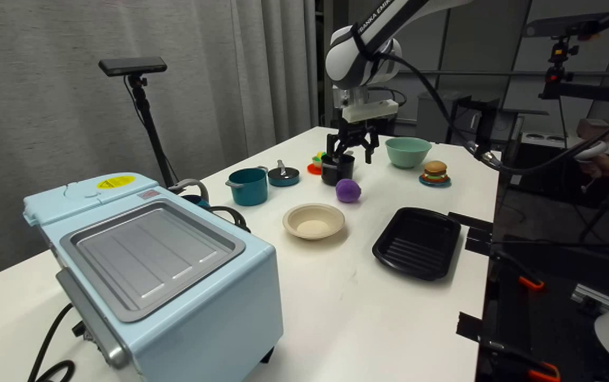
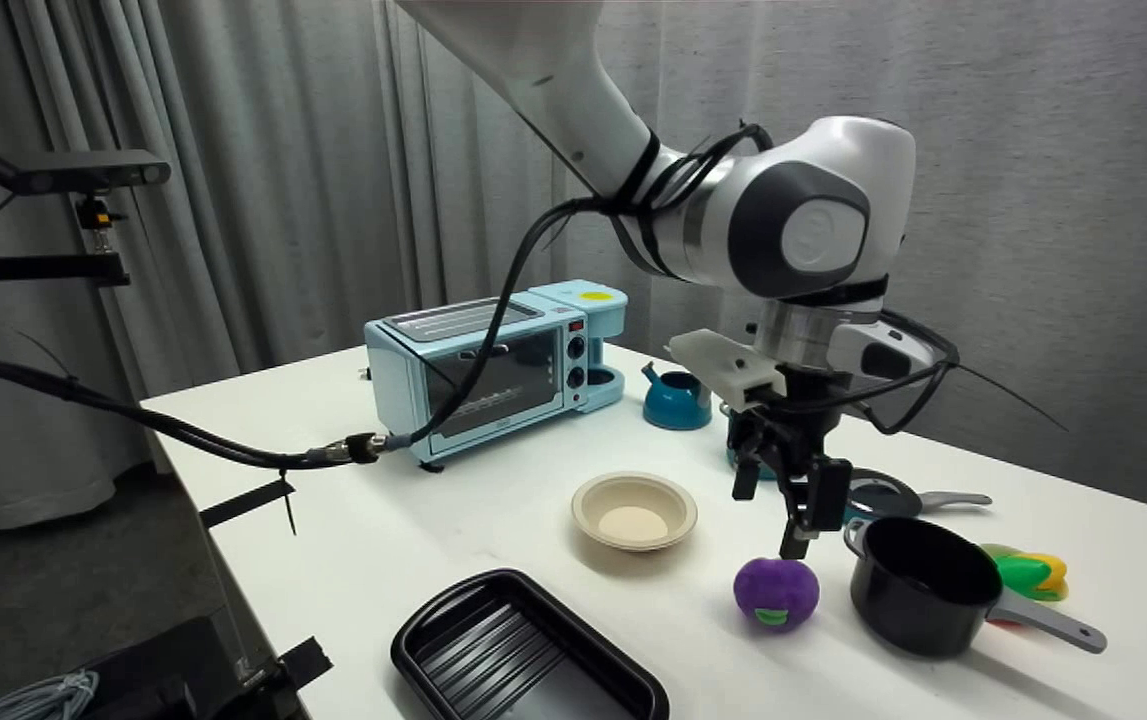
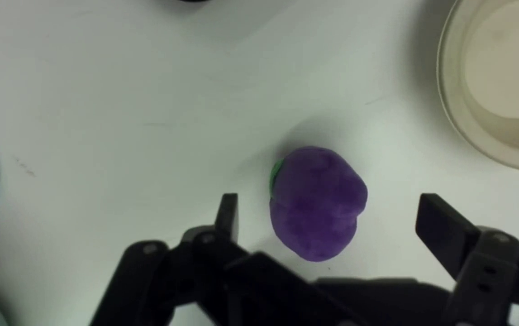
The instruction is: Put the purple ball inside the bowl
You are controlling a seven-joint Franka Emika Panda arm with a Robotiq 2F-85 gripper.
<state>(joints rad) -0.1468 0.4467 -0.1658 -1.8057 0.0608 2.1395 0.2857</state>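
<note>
The purple ball [image 1: 348, 191] lies on the white table; it also shows in an exterior view [image 2: 776, 594] and in the wrist view [image 3: 317, 203]. It has a small green patch. The shallow cream bowl [image 1: 314, 222] stands a short way from the ball; it also shows in an exterior view [image 2: 634, 514] and at the right edge of the wrist view [image 3: 503, 68]. It is empty. My gripper [image 1: 350, 153], also in an exterior view [image 2: 769, 516], is open above the ball. In the wrist view the ball shows between the gripper's fingers [image 3: 329, 199], with gaps on both sides.
A black pot [image 2: 923, 590] with a grey handle stands close beside the ball. A black ribbed tray [image 1: 417, 244], a light green bowl [image 1: 408, 152] and a toy burger [image 1: 435, 172] are around. A teal pot [image 1: 250, 187] and a light blue toaster oven [image 1: 161, 276] stand farther off.
</note>
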